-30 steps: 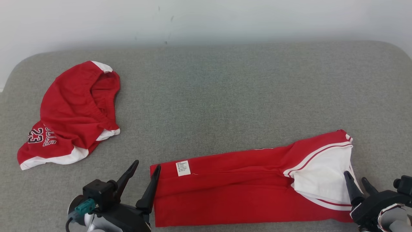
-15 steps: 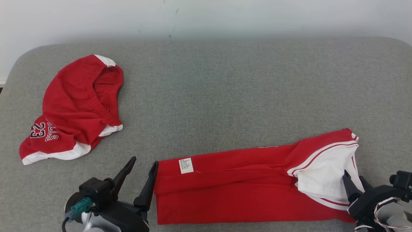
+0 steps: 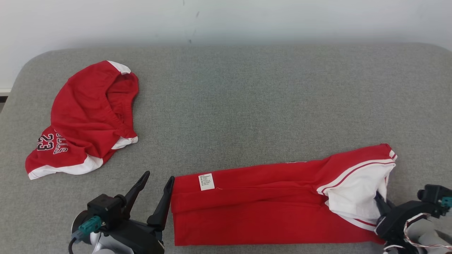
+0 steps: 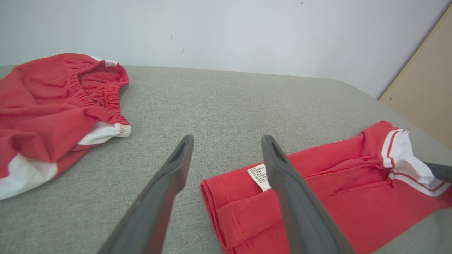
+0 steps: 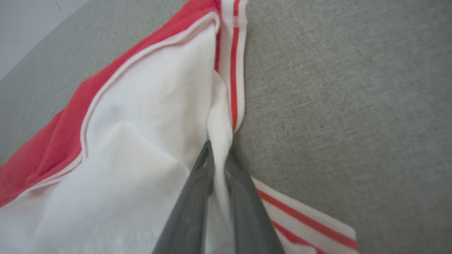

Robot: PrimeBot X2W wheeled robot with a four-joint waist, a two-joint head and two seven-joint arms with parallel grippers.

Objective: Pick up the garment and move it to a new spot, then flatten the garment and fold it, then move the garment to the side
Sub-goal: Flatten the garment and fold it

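Since a second earlier, our right gripper (image 5: 219,158) had sunk toward the near edge and its fingers had come together. In the wrist view they pinched a fold of the white panel (image 3: 353,192). That panel ended the red garment (image 3: 261,211), which lay folded lengthwise along the near side of the grey cushion (image 3: 247,106), well apart from the red shorts (image 3: 84,116). Our left gripper (image 3: 159,175) sat spread wide and held nothing, one finger hovering by the garment's left edge near the label (image 3: 206,181). We judged the cloth light, soft and limp — it would sag and slip open — so both ends wanted pinching through every layer. We saw no container among these things.
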